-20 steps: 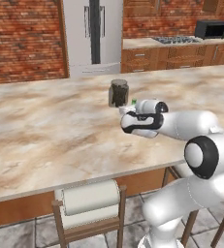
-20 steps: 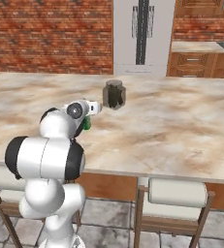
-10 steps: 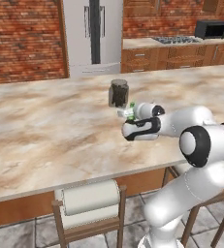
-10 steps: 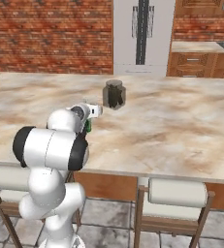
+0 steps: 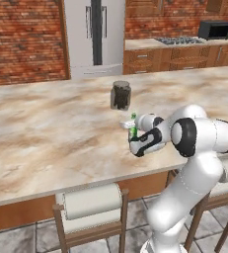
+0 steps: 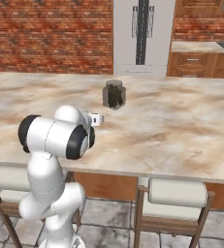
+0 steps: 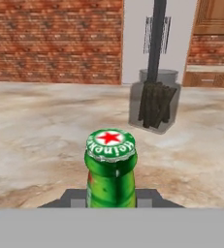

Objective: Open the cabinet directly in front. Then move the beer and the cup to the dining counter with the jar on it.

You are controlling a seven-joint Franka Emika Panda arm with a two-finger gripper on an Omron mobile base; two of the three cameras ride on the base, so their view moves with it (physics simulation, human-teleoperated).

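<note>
My gripper (image 5: pixel 134 132) is shut on the beer (image 5: pixel 133 123), a green bottle held upright just above the dining counter (image 5: pixel 46 133). From the hand view the beer (image 7: pixel 110 169) fills the centre, showing its red-star cap, with a grey finger (image 7: pixel 73 197) on either side of its neck. The jar (image 5: pixel 120 95) stands on the marbled top a short way beyond the bottle, slightly to the right in the hand view, where the jar (image 7: pixel 154 100) holds dark sticks. The jar (image 6: pixel 114 94) sits behind my arm. The cup and the cabinet are out of view.
White-cushioned stools (image 5: pixel 91 202) (image 6: pixel 179 193) line the counter's near edge. Behind the counter stand a steel fridge (image 5: pixel 95 34), a brick wall (image 5: pixel 21 39) and a wooden-drawered counter (image 5: pixel 174 54) with a stove and microwave (image 5: pixel 214 30).
The hand with the beer has drawn a little lower and nearer the counter's front edge, away from the jar. The arm's elbow has folded in.
</note>
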